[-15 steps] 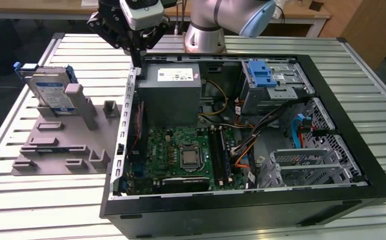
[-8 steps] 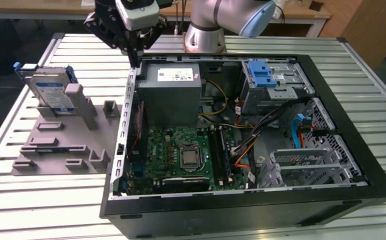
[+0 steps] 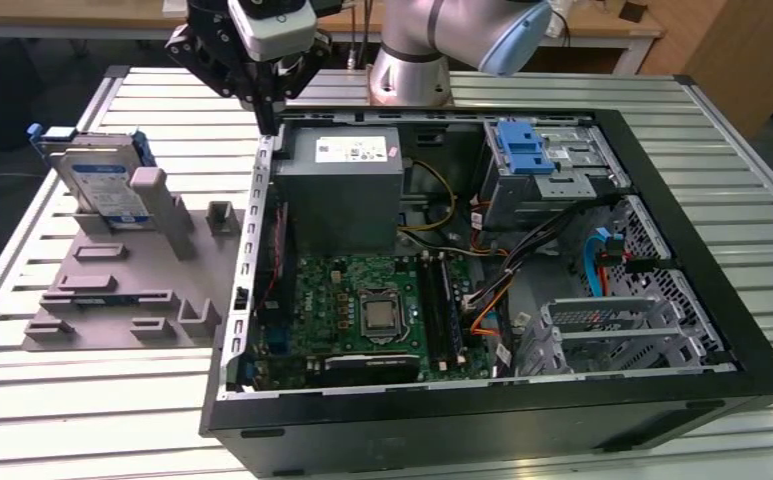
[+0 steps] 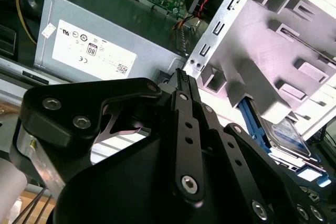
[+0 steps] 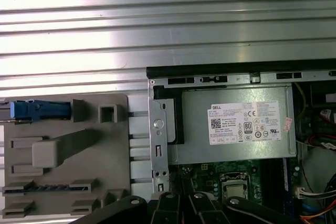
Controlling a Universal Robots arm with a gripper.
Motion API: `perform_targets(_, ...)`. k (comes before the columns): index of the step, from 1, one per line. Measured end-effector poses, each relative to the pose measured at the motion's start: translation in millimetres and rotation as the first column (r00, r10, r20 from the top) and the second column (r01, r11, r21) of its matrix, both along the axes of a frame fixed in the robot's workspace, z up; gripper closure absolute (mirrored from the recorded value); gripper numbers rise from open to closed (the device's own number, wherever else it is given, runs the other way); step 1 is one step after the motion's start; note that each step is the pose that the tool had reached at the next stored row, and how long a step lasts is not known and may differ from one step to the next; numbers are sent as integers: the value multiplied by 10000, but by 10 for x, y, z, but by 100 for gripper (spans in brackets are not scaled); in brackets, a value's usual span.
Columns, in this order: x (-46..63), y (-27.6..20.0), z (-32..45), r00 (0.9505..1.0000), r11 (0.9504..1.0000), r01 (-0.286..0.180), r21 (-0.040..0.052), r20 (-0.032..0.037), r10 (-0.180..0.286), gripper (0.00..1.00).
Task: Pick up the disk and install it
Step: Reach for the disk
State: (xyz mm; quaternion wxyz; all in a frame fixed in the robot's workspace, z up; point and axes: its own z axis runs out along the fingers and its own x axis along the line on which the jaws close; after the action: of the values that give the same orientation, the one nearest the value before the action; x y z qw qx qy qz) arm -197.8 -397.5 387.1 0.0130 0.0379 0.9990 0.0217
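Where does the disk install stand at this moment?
Nothing looks done yet. The disk stands upright in the grey fixture outside the computer case, untouched. In hand: nothing; the gripper is shut and empty, above the case edge by the power supply. Left: both the pick-up and the install.

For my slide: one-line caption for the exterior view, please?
Gripper above the open computer case's edge; the disk stands in the grey fixture beside it.
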Motion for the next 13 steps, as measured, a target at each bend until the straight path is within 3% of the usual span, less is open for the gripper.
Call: perform_targets(13,-124,11,-5,10000,10000,0,0,-1,0,85)
